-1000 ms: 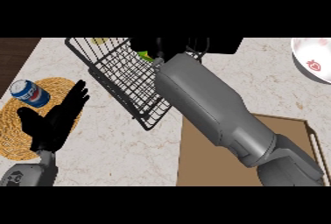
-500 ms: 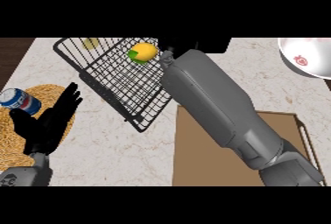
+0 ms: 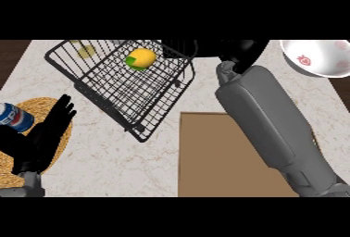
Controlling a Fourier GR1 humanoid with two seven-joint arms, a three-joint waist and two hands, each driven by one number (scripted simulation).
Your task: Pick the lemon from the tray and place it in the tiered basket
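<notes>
1. You see the round yellow lemon with a green patch [image 3: 141, 59] lying inside the black wire tiered basket [image 3: 109, 95], near its upper right part. It is off the flat brown tray [image 3: 219, 157], so the placing looks done or very nearly so.

2. Your right hand [image 3: 236, 50] shows as a black shape at the top of the view, just right of the basket's rim and apart from the lemon. You cannot tell whether its fingers are spread or curled; nothing shows them around the fruit.

3. The grey right forearm [image 3: 273, 129] crosses over the tray's right side, which fits a reach from the tray towards the basket.

4. Your left hand [image 3: 44, 139] rests released, fingers straight, at the lower left over the round woven straw mat [image 3: 58, 105], beside the blue soda can [image 3: 15, 117]. It is kept away from the basket, so it does not get in the way.

5. A white bowl with a red mark [image 3: 315, 57] sits at the upper right of the pale marble surface [image 3: 116, 162], well apart from the work.
</notes>
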